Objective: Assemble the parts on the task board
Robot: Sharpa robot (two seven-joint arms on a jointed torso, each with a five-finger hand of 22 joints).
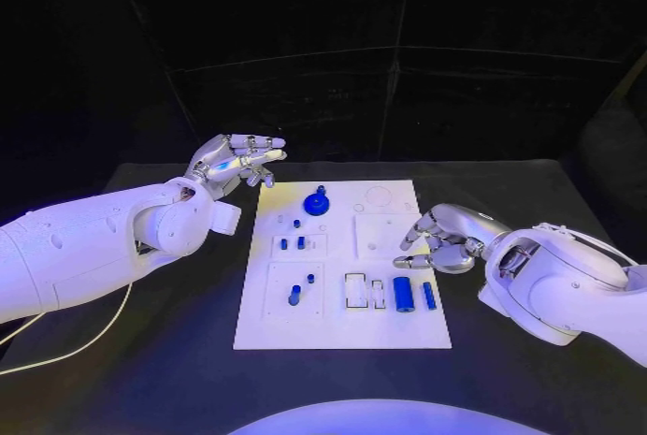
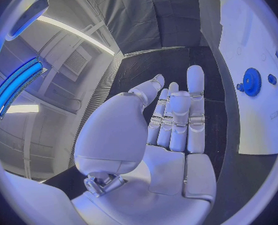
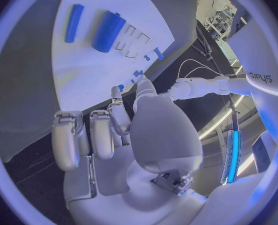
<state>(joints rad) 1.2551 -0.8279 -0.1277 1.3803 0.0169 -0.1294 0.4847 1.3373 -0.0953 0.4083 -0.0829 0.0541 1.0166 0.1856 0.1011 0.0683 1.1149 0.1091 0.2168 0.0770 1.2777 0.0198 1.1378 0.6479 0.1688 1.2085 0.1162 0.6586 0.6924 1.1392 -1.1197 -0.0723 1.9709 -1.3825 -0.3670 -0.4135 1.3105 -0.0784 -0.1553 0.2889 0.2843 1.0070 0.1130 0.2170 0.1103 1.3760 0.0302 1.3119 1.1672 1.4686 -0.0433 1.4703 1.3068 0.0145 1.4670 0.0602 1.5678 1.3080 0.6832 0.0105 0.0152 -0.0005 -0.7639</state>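
Note:
The white task board [image 1: 344, 323] lies in the middle of the table. A blue gear [image 1: 317, 206] stands near its far edge, small blue pegs [image 1: 292, 242] sit left of centre, and a blue cylinder [image 1: 403, 294] lies beside a thin blue bar [image 1: 429, 296] near the right edge. My left hand [image 1: 240, 159] hovers above the board's far left corner, fingers stretched out, holding nothing; the left wrist view shows this hand [image 2: 173, 120] with the gear [image 2: 251, 81] off to its side. My right hand [image 1: 438, 240] sits at the board's right edge, fingers loosely bent and empty. From the right wrist, the cylinder [image 3: 108, 31] and bar [image 3: 73, 22] lie beyond the fingers [image 3: 117, 105].
Two empty slots lie left of the cylinder. Another blue piece [image 1: 294, 296] stands in the near left recess. A white cable [image 1: 81, 346] trails over the black table under my left arm. Dark walls close off the table's far side.

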